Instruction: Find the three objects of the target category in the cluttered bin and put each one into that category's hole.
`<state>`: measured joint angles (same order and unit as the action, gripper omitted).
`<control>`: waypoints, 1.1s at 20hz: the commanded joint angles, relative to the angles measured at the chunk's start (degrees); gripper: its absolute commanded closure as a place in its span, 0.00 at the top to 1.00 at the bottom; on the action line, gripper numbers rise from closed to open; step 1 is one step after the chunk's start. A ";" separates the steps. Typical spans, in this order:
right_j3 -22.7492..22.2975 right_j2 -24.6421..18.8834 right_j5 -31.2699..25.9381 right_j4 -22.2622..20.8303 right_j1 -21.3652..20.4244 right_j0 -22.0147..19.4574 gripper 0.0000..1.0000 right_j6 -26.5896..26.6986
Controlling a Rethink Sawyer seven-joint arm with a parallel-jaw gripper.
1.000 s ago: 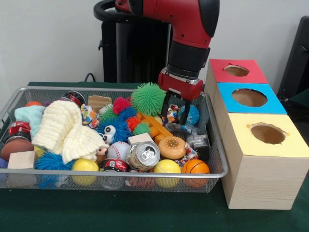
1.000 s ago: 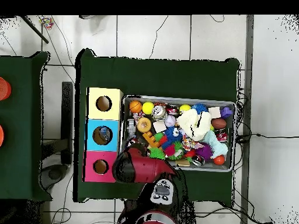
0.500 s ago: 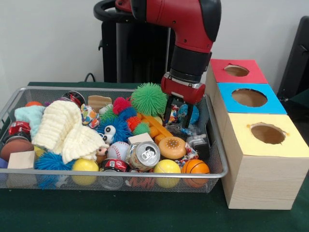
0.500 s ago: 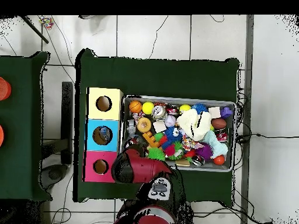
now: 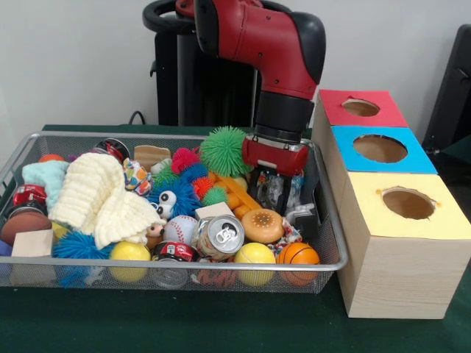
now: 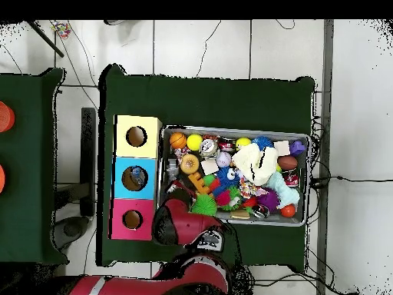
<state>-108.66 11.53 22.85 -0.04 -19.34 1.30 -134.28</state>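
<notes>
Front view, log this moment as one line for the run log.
gripper: down in bin, state unclear | nearest: clear plastic item | yellow box, blue box, red box: nothing visible inside

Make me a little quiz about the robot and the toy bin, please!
1. True or false: the yellow box is the one nearest the camera in the front view.
2. What lies beside the soda can at the bin's front: A) a baseball, B) a banana, C) a shoe?
3. Fill in: the spiky ball just beside the red arm is ____.

Key: 1 true. 2 A. 3 green.
</notes>
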 commanded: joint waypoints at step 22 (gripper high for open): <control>-8.26 -9.18 -4.92 0.14 -4.70 -1.58 0.00 -8.18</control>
<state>-115.74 8.94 24.29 -1.08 -24.38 -0.27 -134.28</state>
